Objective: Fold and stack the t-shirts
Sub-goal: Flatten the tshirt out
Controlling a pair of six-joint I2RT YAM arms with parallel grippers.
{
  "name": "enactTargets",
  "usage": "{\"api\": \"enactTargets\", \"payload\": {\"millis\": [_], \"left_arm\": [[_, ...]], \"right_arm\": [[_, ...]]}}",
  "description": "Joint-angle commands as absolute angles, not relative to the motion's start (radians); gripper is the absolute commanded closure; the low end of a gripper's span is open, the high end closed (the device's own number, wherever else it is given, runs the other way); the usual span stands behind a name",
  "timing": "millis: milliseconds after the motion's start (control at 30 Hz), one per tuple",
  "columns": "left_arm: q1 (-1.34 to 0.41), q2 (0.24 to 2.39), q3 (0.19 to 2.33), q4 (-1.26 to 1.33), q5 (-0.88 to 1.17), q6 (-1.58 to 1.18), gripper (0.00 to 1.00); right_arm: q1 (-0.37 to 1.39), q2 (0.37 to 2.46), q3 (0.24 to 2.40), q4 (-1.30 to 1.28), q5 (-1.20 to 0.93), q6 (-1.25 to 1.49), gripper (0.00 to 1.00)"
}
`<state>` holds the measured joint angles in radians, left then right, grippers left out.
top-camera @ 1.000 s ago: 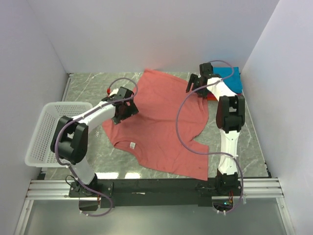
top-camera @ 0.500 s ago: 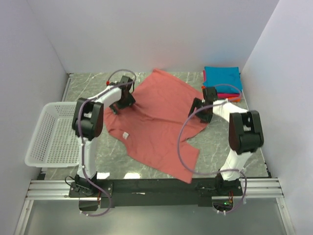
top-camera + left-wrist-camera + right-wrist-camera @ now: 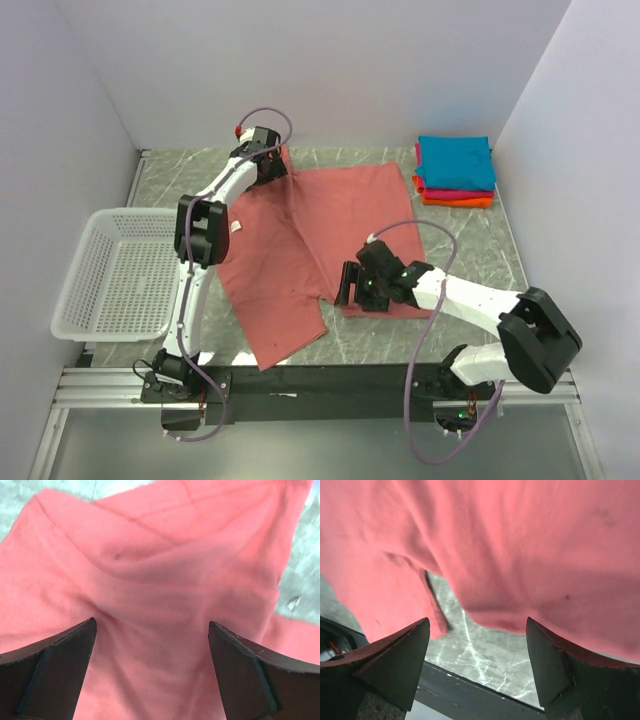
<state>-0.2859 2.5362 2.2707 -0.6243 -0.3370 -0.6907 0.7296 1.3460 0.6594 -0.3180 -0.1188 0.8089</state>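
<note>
Limp, light salmon-red cloth t-shirt [image 3: 330, 215]; left gripper [image 3: 151, 626] and right gripper [image 3: 477, 623] both gape wide, empty. The shirt lies beneath each.

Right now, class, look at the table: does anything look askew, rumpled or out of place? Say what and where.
The salmon t-shirt lies rumpled and crooked across the middle, with one part trailing slantwise toward the near edge. The folded stack in the far right corner looks tidy.

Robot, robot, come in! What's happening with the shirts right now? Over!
Left fingers open over salmon t-shirt, far corner. Right fingers open at its near edge. Shirt spread out, unheld. White basket left, apart from it.
</note>
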Motion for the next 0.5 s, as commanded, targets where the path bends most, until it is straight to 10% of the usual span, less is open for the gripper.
{"api": "enactTargets", "payload": {"millis": [0,467], "left_arm": [[-0.291,2.363,2.206,-0.567,-0.351,-0.626,0.01],[-0.293,1.911,1.528,-0.488,-0.244,-0.756,0.01]], "right_arm": [[0.719,1.266,0.781,-0.414,0.001,0.812,0.16],[0.397,1.738,1.423,-0.535,0.120,0.437,0.12]]}}
